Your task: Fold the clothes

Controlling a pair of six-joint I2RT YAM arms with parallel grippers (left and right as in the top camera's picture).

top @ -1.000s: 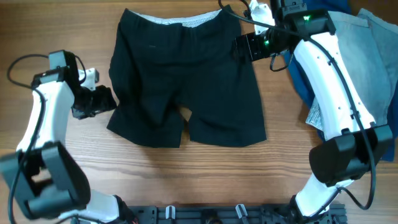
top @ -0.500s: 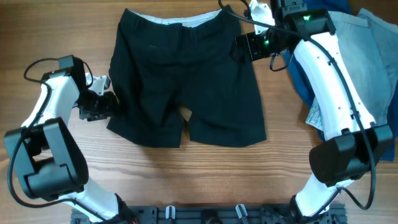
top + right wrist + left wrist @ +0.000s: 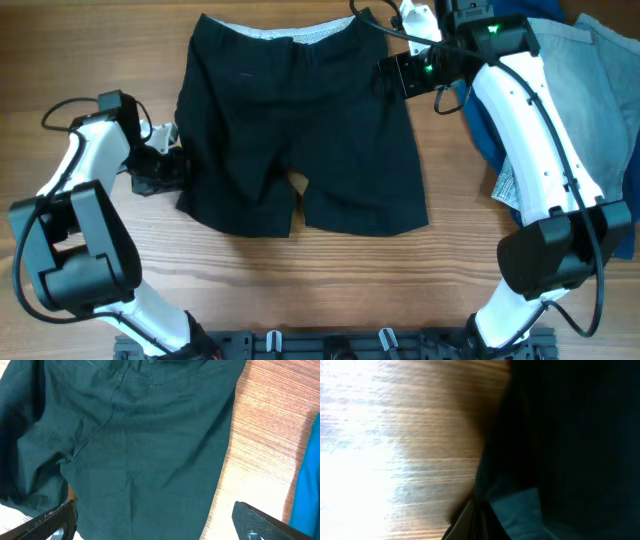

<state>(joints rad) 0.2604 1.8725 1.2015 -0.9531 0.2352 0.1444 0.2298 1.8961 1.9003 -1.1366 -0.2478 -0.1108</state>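
Black shorts (image 3: pixel 300 130) lie flat on the wooden table, waistband at the far side, legs toward me. My left gripper (image 3: pixel 180 170) is at the outer edge of the left leg, low on the table. In the left wrist view its jaws (image 3: pixel 480 520) are pressed together right at the hem of the shorts (image 3: pixel 570 435), pinching the cloth edge. My right gripper (image 3: pixel 385 75) hovers over the shorts' right edge. In the right wrist view it (image 3: pixel 155 522) stands wide open above the shorts (image 3: pixel 140 435), one fingertip (image 3: pixel 255 520) over bare wood.
A heap of other clothes lies at the right edge: a grey-blue garment (image 3: pixel 590 90) over a darker blue one (image 3: pixel 485 130), which also shows as blue cloth (image 3: pixel 307 485) beside the right gripper. Bare table (image 3: pixel 300 290) lies in front of the shorts.
My left gripper has moved right to the left leg's edge and closed there, nudging the hem slightly. The right arm has not moved.
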